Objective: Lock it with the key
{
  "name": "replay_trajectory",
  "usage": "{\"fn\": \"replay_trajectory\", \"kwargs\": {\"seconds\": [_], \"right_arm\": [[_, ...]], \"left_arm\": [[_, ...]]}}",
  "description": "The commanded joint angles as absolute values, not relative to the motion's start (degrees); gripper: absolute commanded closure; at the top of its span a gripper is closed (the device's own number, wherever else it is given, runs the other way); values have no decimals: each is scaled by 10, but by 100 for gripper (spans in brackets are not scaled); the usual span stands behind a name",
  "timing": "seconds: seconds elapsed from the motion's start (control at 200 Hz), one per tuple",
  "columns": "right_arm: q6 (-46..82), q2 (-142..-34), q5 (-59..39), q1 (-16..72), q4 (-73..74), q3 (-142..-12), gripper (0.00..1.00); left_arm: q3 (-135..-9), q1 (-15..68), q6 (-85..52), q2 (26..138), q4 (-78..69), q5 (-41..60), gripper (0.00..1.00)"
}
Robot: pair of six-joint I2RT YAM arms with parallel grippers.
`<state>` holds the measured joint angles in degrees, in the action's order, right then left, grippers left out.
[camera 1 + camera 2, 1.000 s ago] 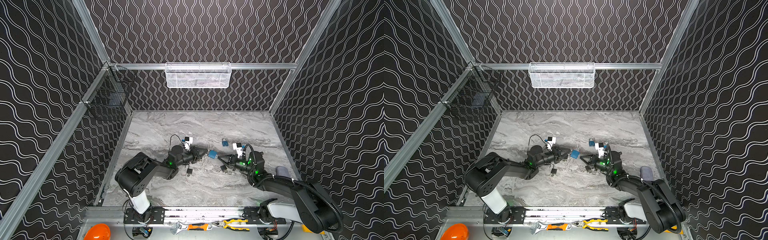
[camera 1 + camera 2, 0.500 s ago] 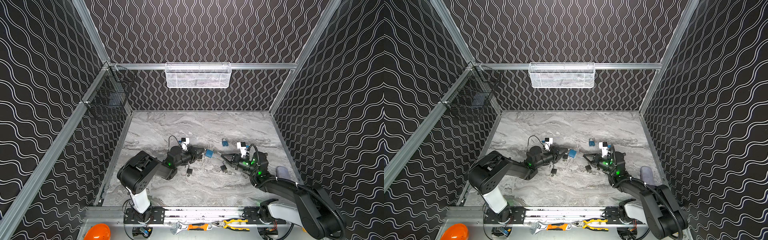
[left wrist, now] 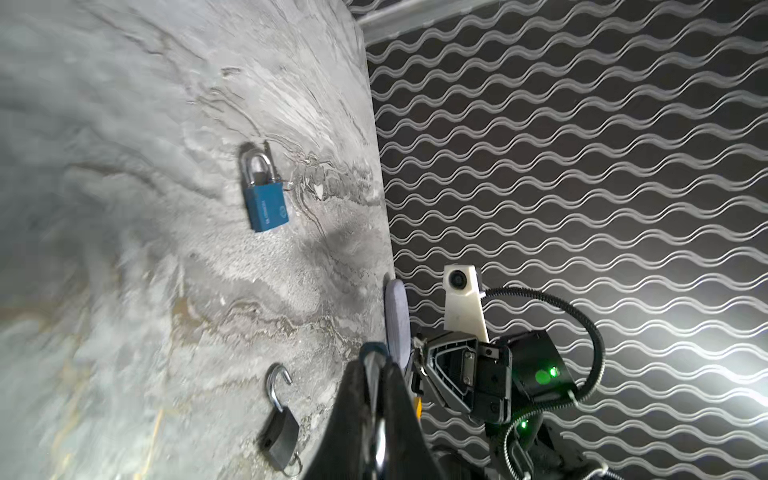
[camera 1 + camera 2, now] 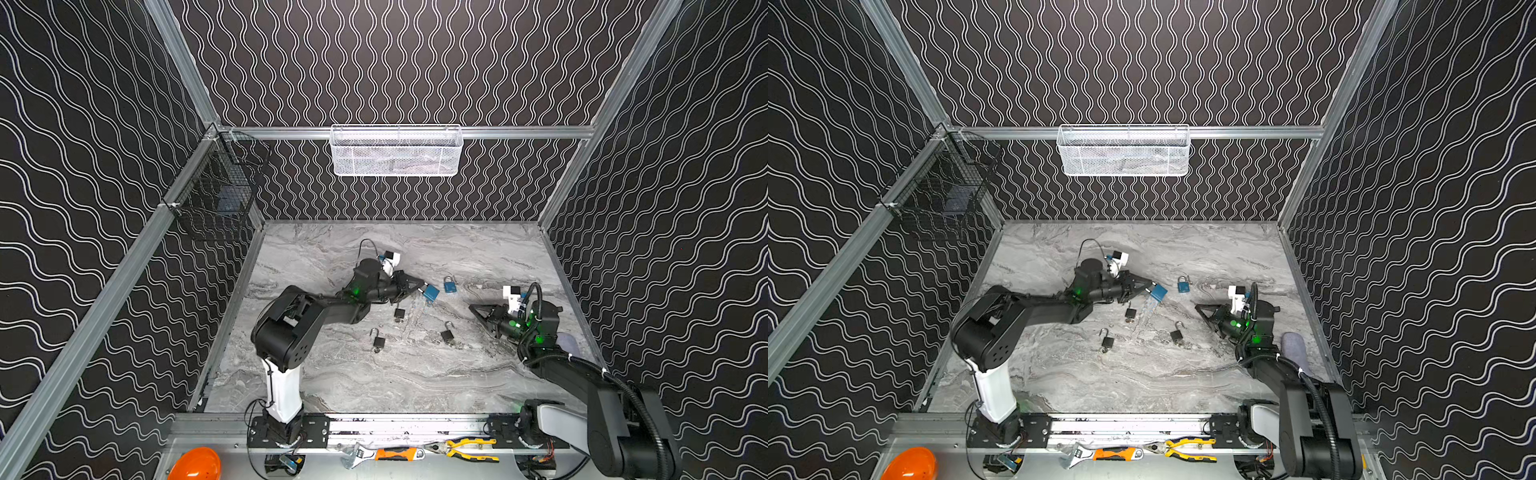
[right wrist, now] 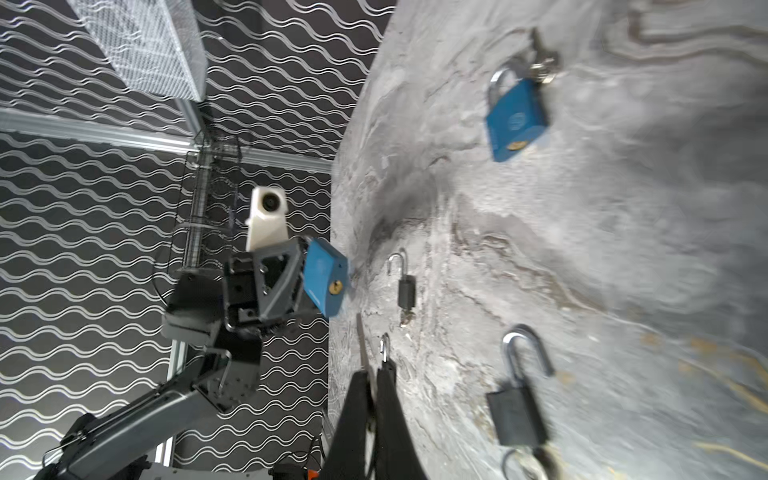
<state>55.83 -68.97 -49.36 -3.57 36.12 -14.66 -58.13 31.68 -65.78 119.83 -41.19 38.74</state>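
Nearest to me, an open black padlock (image 4: 379, 342) is lying on the marble table (image 4: 374, 386), and I am treating it as clutter. Beyond it, the right gripper (image 4: 472, 308) is pinching the key (image 5: 360, 338), whose thin blade is jutting past the fingertips. Farther on, well apart from it, the left gripper (image 4: 421, 286) is clamping the held blue padlock (image 4: 431, 293) well above the table. Farthest, a second blue padlock (image 4: 449, 286) is resting flat with its shackle shut. I am judging the held padlock to be dense, rigid and smooth-sided, so it is likely to twist under insertion force. Gripping it at the shackle end, as now, is leaving the keyway (image 5: 335, 286) free. The key is light and stiff but apt to pivot between the pads, so I am favouring a hold on its bow. The right wrist view is showing the brass keyway turned toward the key, while both top views are giving only a blue block. The left wrist view is hiding the lock body behind its closed fingers. I cannot tell whether the held shackle is open.
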Motion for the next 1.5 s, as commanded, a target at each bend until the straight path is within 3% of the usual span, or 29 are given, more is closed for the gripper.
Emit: {"fn": "replay_trajectory", "kwargs": {"seconds": [0.0, 0.39, 0.726, 1.096, 1.441, 1.496], "right_arm": [[528, -701, -541, -59, 338, -155, 100], [469, -731, -545, -79, 288, -181, 100], [440, -760, -538, -79, 262, -204, 100], [411, -785, -536, -74, 223, -235, 100], [387, -777, -499, -43, 178, -252, 100], [386, -778, -487, -29, 175, -257, 100]], "left_arm": [[-656, 310, -566, 1236, -276, 466, 100], [-959, 247, -301, 1380, 163, 548, 100], [-1114, 226, -175, 1466, 353, 540, 100], [-1239, 221, -95, 1536, 470, 523, 100], [-1271, 220, -94, 1559, 481, 506, 100], [-1277, 220, -100, 1562, 477, 505, 93]]}}
